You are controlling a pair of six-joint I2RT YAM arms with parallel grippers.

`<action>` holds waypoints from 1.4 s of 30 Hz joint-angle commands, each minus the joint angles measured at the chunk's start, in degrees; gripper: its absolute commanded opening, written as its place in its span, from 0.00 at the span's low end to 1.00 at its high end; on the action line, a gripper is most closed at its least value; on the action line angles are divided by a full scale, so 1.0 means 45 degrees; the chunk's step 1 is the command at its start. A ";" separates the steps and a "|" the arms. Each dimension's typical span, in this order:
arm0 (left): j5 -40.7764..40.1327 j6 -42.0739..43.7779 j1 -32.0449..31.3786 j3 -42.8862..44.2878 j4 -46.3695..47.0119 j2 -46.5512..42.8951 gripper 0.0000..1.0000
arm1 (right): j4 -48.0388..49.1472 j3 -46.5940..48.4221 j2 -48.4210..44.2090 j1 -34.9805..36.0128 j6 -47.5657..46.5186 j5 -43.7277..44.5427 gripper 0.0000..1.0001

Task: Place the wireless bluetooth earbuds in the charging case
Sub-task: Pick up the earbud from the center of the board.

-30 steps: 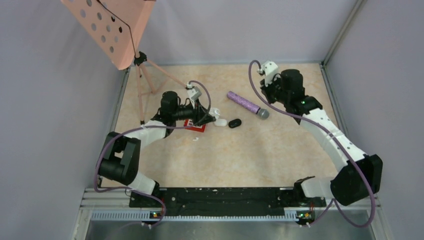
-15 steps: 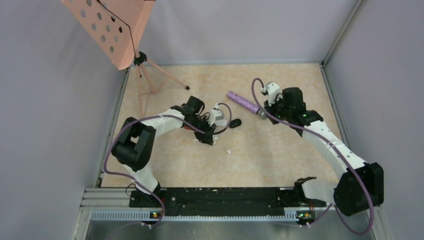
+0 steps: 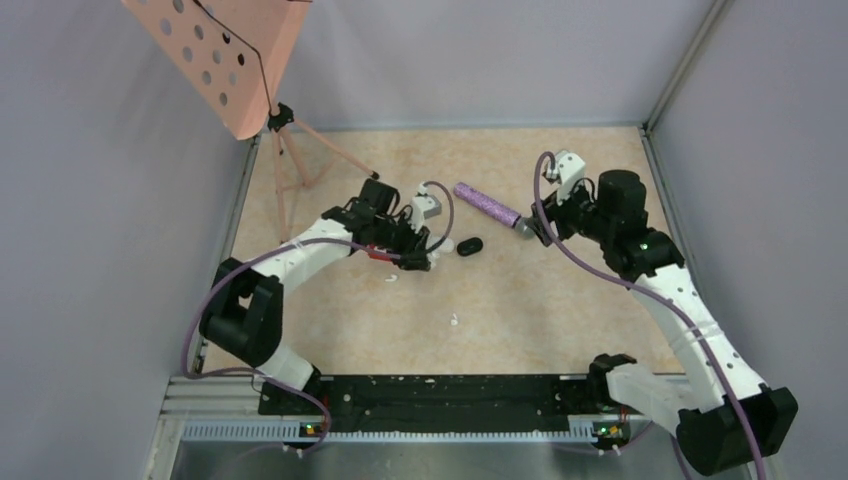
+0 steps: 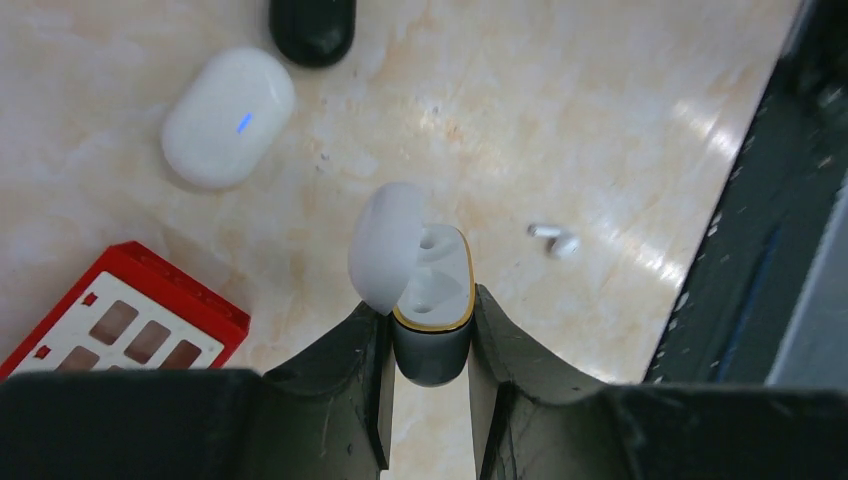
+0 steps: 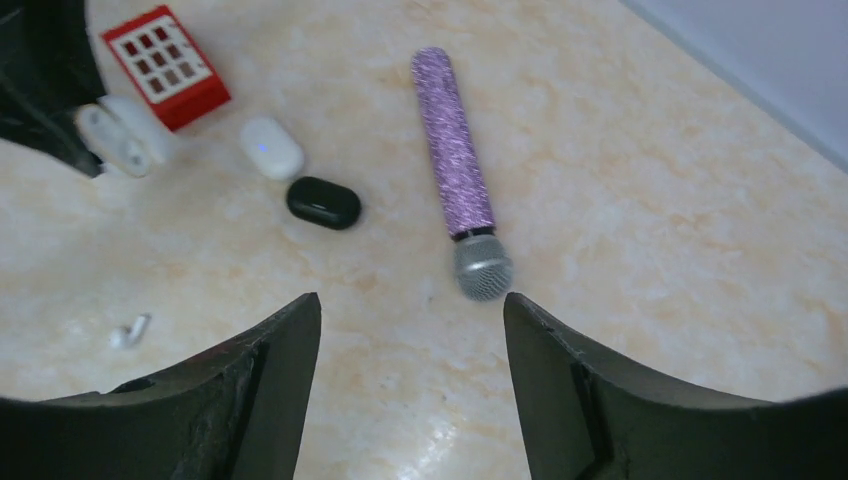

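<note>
Right now, two white earbuds lie loose on the table [image 4: 560,90], near the charging case [image 4: 438,268] but outside it. The case stands with its lid flipped up and both sockets showing, and my left gripper [image 4: 430,340] is clamped on its lower half. Farther off sit a closed white case [image 4: 228,118], a black case [image 4: 312,28] and a red block [image 4: 120,325]. My right gripper [image 5: 410,330] hovers with its jaws spread wide, near the head of the purple microphone [image 5: 455,170].

earbuds [image 5: 130,330] on table [image 5: 650,250], microphone [image 5: 455,160] right of case [image 5: 125,145]
</note>
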 commanded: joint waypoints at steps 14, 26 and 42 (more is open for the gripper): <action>0.5762 -0.5833 0.2380 -0.1001 1.0334 -0.2542 0.01 | 0.0814 0.1458 0.4326 0.0821 0.1175 -0.5243 0.59; 0.2769 -0.8942 0.3817 -0.0972 1.0327 -0.2564 0.00 | 0.0219 -0.0444 0.6469 0.4577 0.4203 -0.3023 0.63; 0.0813 -1.0304 0.4528 -0.3244 1.1961 -0.4362 0.00 | 0.0983 -0.0199 0.7706 0.7662 0.7003 0.2179 0.89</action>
